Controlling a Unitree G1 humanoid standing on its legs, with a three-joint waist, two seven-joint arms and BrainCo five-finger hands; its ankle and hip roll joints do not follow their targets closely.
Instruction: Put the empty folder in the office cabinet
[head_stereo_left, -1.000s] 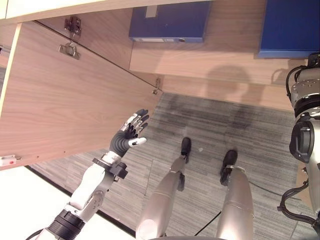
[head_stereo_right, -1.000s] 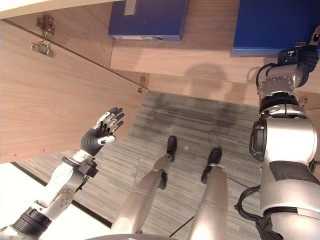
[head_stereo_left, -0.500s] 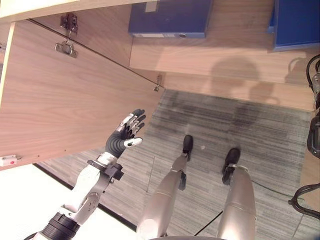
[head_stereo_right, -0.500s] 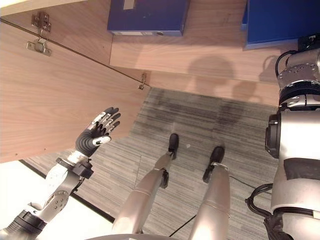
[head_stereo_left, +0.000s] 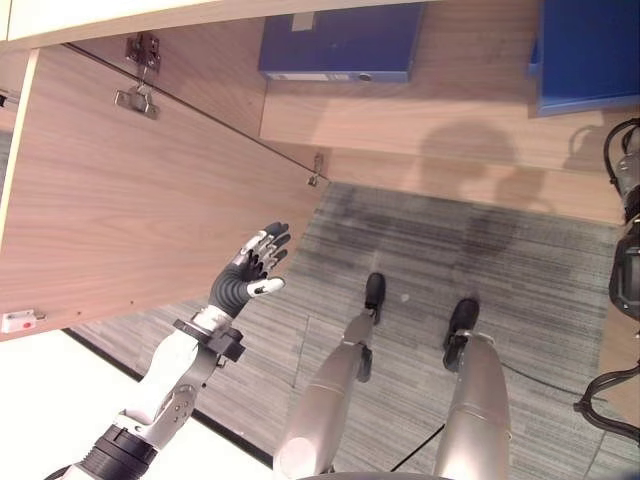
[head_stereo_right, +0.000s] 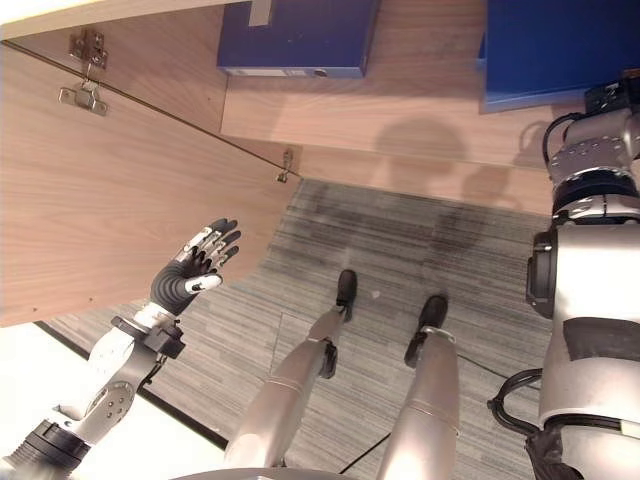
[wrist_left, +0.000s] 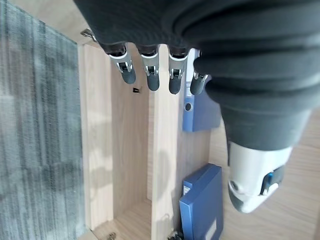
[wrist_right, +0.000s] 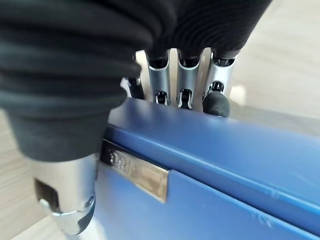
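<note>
A blue folder (head_stereo_right: 552, 50) stands on the cabinet's wooden shelf (head_stereo_right: 400, 120) at the upper right. My right hand (head_stereo_right: 622, 96) is on its lower right corner. In the right wrist view its fingers (wrist_right: 185, 80) reach over the far side of the folder (wrist_right: 225, 170), with the thumb (wrist_right: 65, 200) on the near face. My left hand (head_stereo_left: 247, 278) is open, fingers straight, close in front of the open cabinet door (head_stereo_left: 130, 200) and holding nothing. The left wrist view looks past those fingers (wrist_left: 150, 70) into the cabinet.
A second blue folder (head_stereo_left: 340, 45) lies on the shelf at the top centre. The open door swings out to the left, hinged along its side edge. Grey carpet (head_stereo_left: 450, 250) lies in front of the cabinet.
My right arm and the blue folder have shifted a little to the right along the shelf. My left hand has stayed at the same height, still open by the door.
</note>
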